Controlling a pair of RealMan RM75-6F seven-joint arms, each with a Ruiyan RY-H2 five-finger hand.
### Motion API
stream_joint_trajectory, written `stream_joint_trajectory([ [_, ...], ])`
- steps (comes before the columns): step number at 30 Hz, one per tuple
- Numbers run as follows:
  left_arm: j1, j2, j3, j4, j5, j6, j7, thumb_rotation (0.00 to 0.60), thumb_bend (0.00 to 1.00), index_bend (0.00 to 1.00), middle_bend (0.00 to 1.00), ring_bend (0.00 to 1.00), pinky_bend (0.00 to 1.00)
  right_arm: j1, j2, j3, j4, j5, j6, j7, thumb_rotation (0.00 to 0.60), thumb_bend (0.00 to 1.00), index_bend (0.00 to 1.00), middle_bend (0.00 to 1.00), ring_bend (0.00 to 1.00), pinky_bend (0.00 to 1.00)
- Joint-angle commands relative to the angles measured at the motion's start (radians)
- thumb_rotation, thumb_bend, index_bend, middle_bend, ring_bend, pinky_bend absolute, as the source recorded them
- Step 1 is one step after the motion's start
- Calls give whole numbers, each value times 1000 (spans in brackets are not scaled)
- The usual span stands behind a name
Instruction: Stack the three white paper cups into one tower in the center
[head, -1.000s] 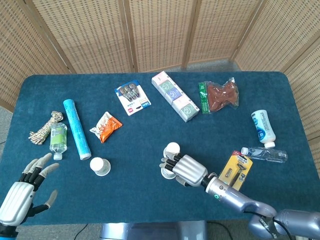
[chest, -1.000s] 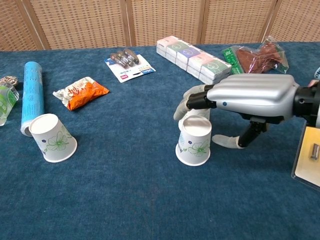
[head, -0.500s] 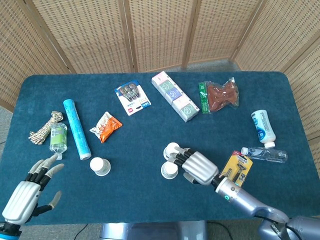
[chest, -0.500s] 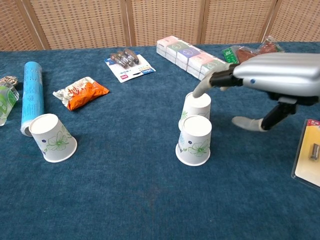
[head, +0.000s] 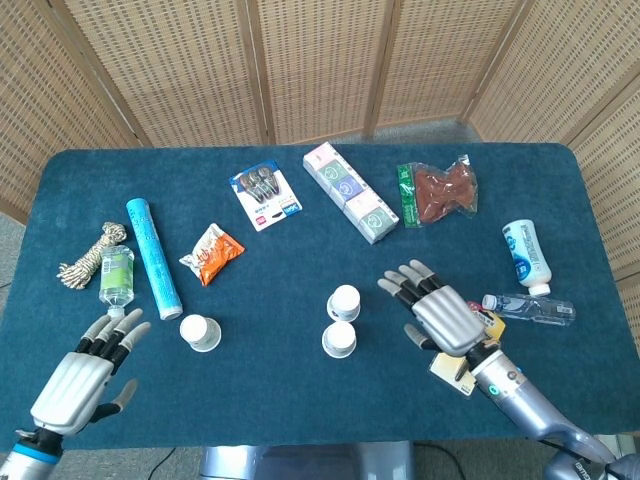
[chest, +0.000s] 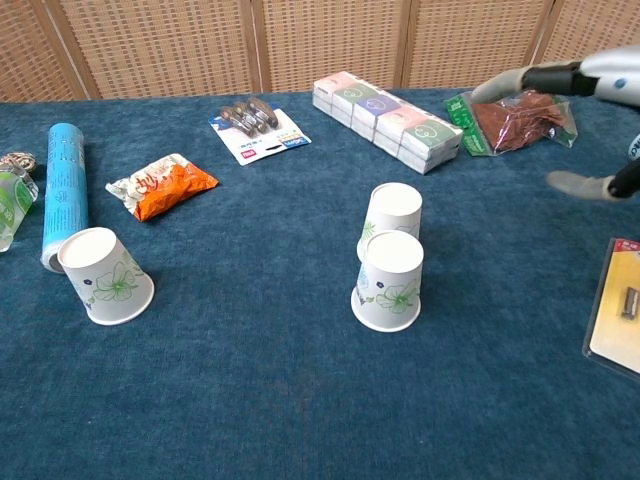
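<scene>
Status: no cups are stacked. Two paper cups stand upside down near the table centre, the near cup (head: 340, 340) and the far cup (head: 345, 298) just beside it at 12 o'clock; in the chest view they overlap, and whether they touch cannot be told. The third cup (head: 200, 332) stands well apart at 9 o'clock, also upside down, close to the blue tube (head: 153, 258).

Right hand (head: 438, 312): fingers spread, holding nothing, raised at 3 o'clock of the centre pair, above the razor pack (head: 462, 362). Left hand (head: 84, 368): fingers spread, holding nothing, at 8 o'clock of the third cup.

Hazards:
- The centre pair stands close together. A hand closing on one cup is likely to knock the other over.
- Paper walls are thin. Excess grip would probably crush the rim and prevent nesting.
- The left hand's approach to the third cup passes the blue tube and the small bottle (head: 115, 278); either may roll if brushed.
</scene>
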Motion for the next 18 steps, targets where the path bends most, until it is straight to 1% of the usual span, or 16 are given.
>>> stream_joint_trajectory([
  [1, -38, -7, -24, -26, -86, -68, 104, 600, 484, 4, 0, 0, 0, -27, 3, 12, 8, 10, 36, 15, 600, 476, 29, 42, 0, 0],
  [5, -65, -28, -45, -34, -164, -106, 186, 600, 484, 0, 0, 0, 0, -52, 10, 14, 11, 9, 63, 34, 600, 476, 27, 42, 0, 0],
  [9, -100, -61, -67, -18, -236, -141, 259, 600, 485, 0, 0, 0, 0, -76, 18, 12, 11, 5, 81, 45, 600, 476, 26, 42, 0, 0],
  [14, -151, -103, -91, 11, -314, -193, 288, 600, 484, 0, 0, 0, 0, -100, 24, 11, 9, 8, 93, 48, 600, 478, 25, 38, 0, 0],
  [18, -184, -154, -115, 59, -381, -202, 320, 600, 485, 0, 0, 0, 0, -118, 32, 11, 4, 9, 103, 53, 600, 475, 21, 34, 0, 0],
])
